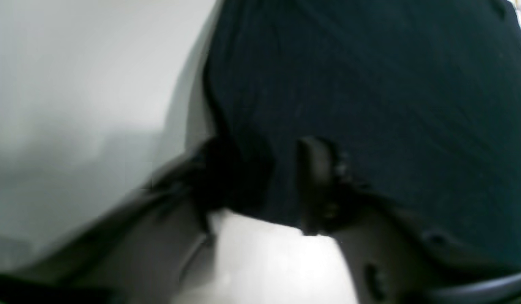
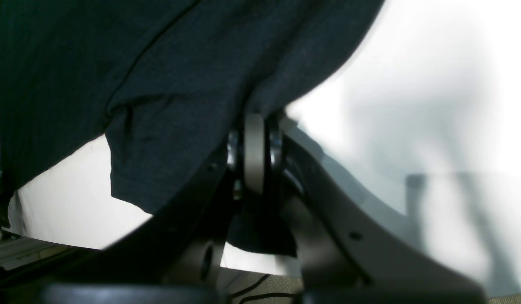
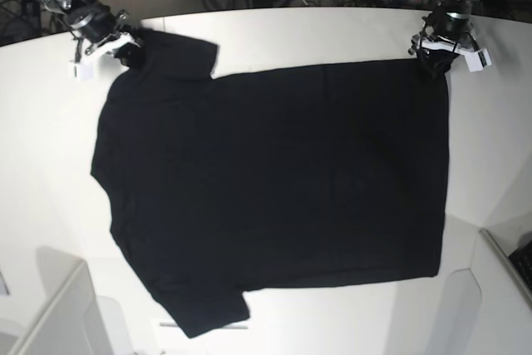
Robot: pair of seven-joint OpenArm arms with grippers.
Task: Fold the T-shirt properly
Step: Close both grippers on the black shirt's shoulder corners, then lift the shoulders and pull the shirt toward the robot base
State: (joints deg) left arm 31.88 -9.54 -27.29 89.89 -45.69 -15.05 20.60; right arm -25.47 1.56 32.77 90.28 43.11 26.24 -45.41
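T-shirt (image 3: pixel 274 180): the black cloth is being seen spread flat, plain side up, across the middle of the white tabletop (image 3: pixel 332 35), collar end toward 9 o'clock and hem toward 3 o'clock in the base view; one sleeve is lying at 11 o'clock, the other at 7 o'clock.

Right tool (image 3: pixel 130 53): it is being held at the 11 o'clock sleeve corner in the base view. In the right wrist view (image 2: pixel 254 126) its fingers are being pressed together on a fold of the black cloth, which is draping off toward 10 o'clock.

Left tool (image 3: pixel 433 64): it is being held at the 1 o'clock hem corner in the base view. In the blurred left wrist view (image 1: pixel 264 177) the two fingers (image 1: pixel 313 185) are being seen apart, with black cloth lying between them; whether the cloth is being gripped cannot be told.

Cloth edge: in the left wrist view the T-shirt's edge is being seen running from 12 o'clock down to the tool, with bare tabletop toward 9 o'clock.
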